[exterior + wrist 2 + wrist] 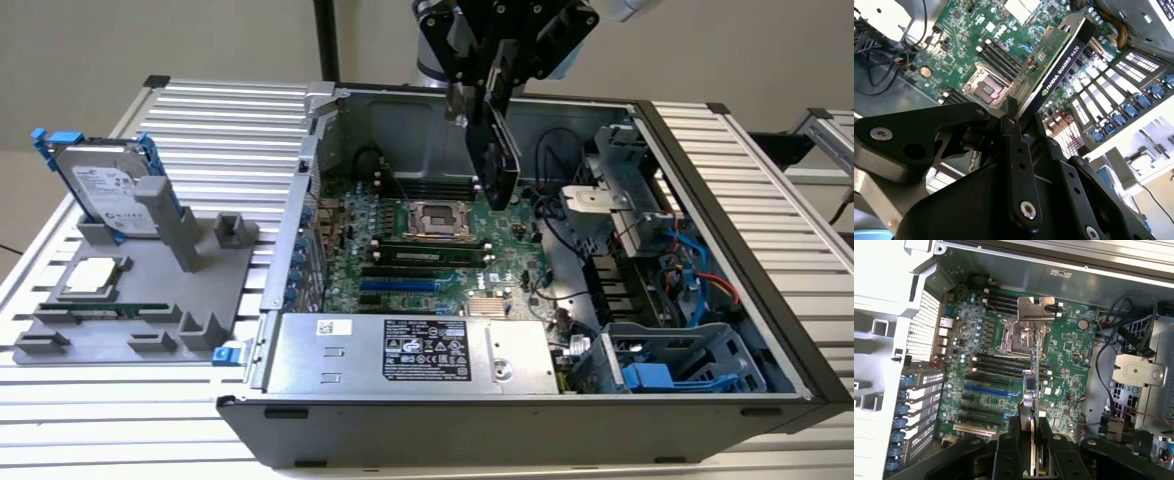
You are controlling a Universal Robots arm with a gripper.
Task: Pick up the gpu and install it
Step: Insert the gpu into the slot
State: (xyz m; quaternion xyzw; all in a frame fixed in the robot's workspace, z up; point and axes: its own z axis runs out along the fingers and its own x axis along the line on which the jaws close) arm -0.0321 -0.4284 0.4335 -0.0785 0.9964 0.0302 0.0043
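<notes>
My gripper [489, 100] is shut on the gpu [497, 160], a slim card that hangs on edge above the middle of the open computer case. In the second wrist view the gpu [1060, 67] shows a black cover on one face and a green board on the other, and it sticks out from between the fingers [1013, 131]. The first wrist view sees the gpu [1030, 385] edge-on, its silver end bracket [1035, 308] farthest from the camera, over the green motherboard [989, 390]. The card floats clear of the motherboard [420, 240] and its slots.
The case's walls [721, 190] ring the motherboard, with cables and drive bays at the exterior view's right and a grey power supply [400, 350] in front. At the exterior view's left, a grey fixture [160, 300] holds a silver hard drive with blue rails [104, 185], a processor chip [87, 275] and a green memory stick [107, 308].
</notes>
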